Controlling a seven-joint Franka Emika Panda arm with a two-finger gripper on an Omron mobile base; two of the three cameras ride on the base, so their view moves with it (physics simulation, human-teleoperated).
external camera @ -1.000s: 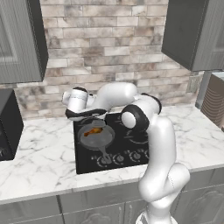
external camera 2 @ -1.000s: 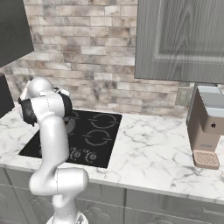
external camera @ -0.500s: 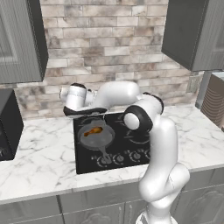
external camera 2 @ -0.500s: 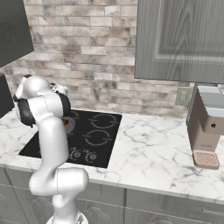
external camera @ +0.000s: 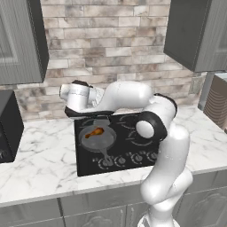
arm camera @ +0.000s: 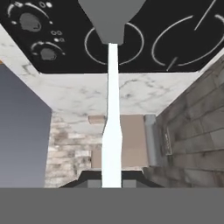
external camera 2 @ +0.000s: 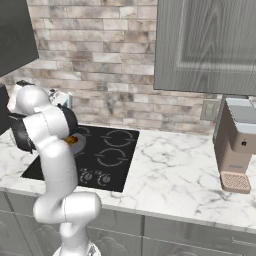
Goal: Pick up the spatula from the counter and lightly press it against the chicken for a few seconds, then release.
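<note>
Our gripper (arm camera: pixel 112 180) is clamped on the spatula (arm camera: pixel 112 109). Its slim white handle runs straight out from between the fingers to a flat grey blade, held over the black cooktop (arm camera: pixel 175 48). The chicken (external camera: pixel 95 131) lies in a pan (external camera: pixel 98 141) close by the hand. Marks beside the knobs (arm camera: pixel 27 19) are too small to read.

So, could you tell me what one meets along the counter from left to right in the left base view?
A black appliance → pan with chicken → the arm's elbow → coffee machine.
</note>
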